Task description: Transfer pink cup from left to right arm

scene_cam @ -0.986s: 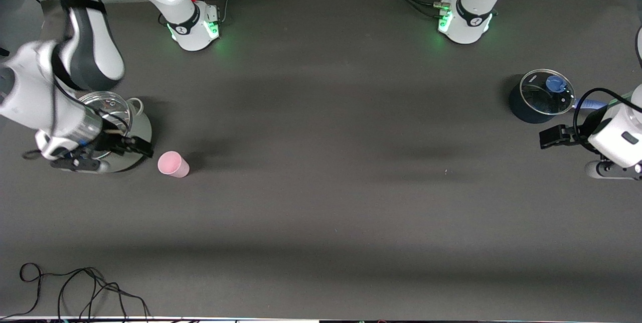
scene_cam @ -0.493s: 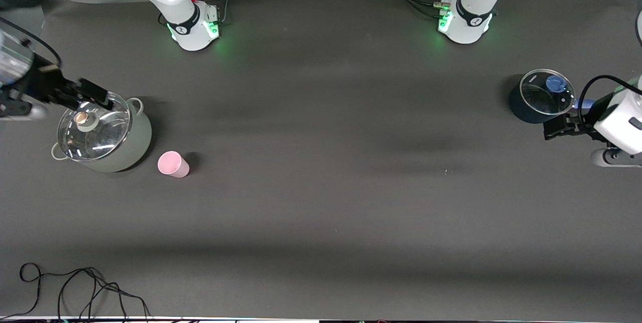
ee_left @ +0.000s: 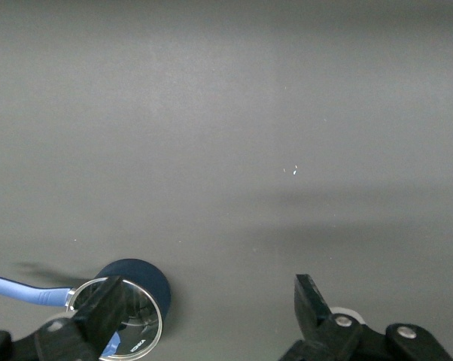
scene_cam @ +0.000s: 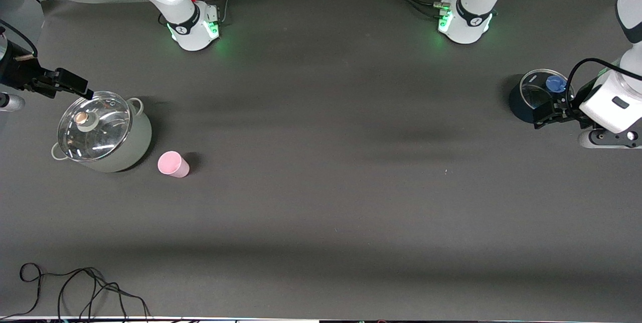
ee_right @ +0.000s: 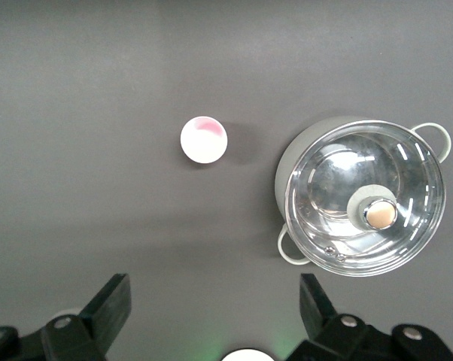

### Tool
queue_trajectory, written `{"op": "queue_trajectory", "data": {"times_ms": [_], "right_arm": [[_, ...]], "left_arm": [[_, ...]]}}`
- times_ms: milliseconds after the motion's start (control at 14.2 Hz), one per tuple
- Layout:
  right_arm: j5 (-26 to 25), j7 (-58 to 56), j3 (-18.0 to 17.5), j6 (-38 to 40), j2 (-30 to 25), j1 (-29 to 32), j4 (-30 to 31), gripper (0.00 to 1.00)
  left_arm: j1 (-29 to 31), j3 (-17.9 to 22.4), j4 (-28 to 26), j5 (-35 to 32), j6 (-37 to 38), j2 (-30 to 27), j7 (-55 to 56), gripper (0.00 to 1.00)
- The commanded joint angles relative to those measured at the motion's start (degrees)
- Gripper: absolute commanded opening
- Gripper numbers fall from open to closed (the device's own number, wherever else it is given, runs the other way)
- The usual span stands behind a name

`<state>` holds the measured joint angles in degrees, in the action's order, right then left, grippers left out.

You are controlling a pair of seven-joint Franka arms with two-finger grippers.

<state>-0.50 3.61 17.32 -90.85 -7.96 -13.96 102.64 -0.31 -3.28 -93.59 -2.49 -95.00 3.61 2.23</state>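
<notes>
The pink cup (scene_cam: pixel 173 164) stands upright on the dark table, beside the grey-green pot and a little nearer to the front camera. It also shows in the right wrist view (ee_right: pixel 204 140), seen from above with nothing in it. My right gripper (scene_cam: pixel 75 85) is open and empty, up in the air by the pot's rim at the right arm's end of the table, well apart from the cup; in its own view (ee_right: pixel 214 297) the jaws stand wide. My left gripper (scene_cam: pixel 545 114) is open and empty over the edge of the navy pot, its jaws wide in the left wrist view (ee_left: pixel 208 293).
A grey-green pot (scene_cam: pixel 133 143) with a glass lid (ee_right: pixel 366 197) stands at the right arm's end. A navy pot (scene_cam: pixel 519 105) with a glass lid and blue handle (ee_left: pixel 16 289) stands at the left arm's end. Black cables (scene_cam: pixel 75 288) lie at the table's near edge.
My right gripper has swung away from the pot and cup, toward the table's end and farther from the front camera. My left gripper has moved over the navy pot. The cup has not moved.
</notes>
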Motion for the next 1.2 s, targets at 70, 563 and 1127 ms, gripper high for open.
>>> {"op": "queue_trajectory", "data": {"times_ms": [70,563,1127], "right_arm": [[-1.2,-0.4,0.1,1.2,0.6,0.1,-1.2,0.99],[-1.2,-0.4,0.2,1.2,0.7,0.4,-1.2,0.99],[-1.2,-0.4,-13.3,0.9,0.8,12.9,-1.4,0.99]], "left_arm": [[-1.2,1.1,-0.4,0.9,0.8,-1.4,-3.5,1.0],[-0.5,1.3,0.4,2.3,1.0,-0.9,-4.4,1.0],[-0.5,1.3,0.5,4.0,1.0,-0.6,-4.7,1.0]]}}
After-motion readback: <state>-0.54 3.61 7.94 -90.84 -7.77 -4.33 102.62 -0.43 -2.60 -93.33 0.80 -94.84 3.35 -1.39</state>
